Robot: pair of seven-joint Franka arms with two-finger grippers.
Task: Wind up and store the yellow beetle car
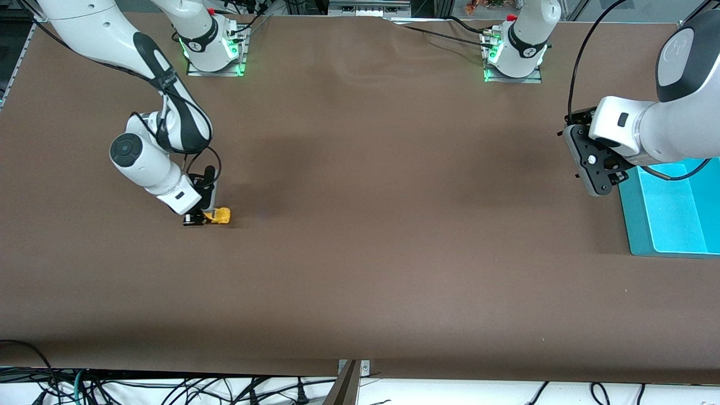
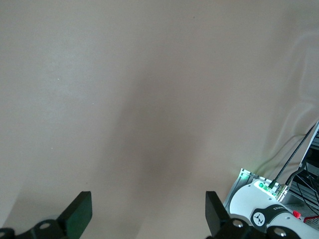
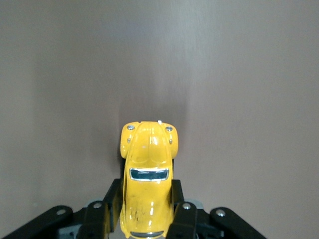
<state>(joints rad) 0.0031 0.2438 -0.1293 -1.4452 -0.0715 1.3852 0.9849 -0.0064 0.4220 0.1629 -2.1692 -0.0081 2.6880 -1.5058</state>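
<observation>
The yellow beetle car (image 1: 218, 215) sits on the brown table toward the right arm's end. My right gripper (image 1: 202, 217) is down at the table and shut on the car's rear half. In the right wrist view the yellow beetle car (image 3: 147, 169) lies between the two black fingers (image 3: 110, 199), which press its sides, with its nose pointing away from the wrist. My left gripper (image 1: 593, 169) is open and empty, up in the air beside the teal bin. Its fingertips (image 2: 79, 211) stand wide apart in the left wrist view.
A teal bin (image 1: 635, 225) stands at the left arm's end of the table, partly under the left arm. The two arm bases (image 1: 211, 48) stand at the table's edge farthest from the front camera. Cables hang below the nearest edge.
</observation>
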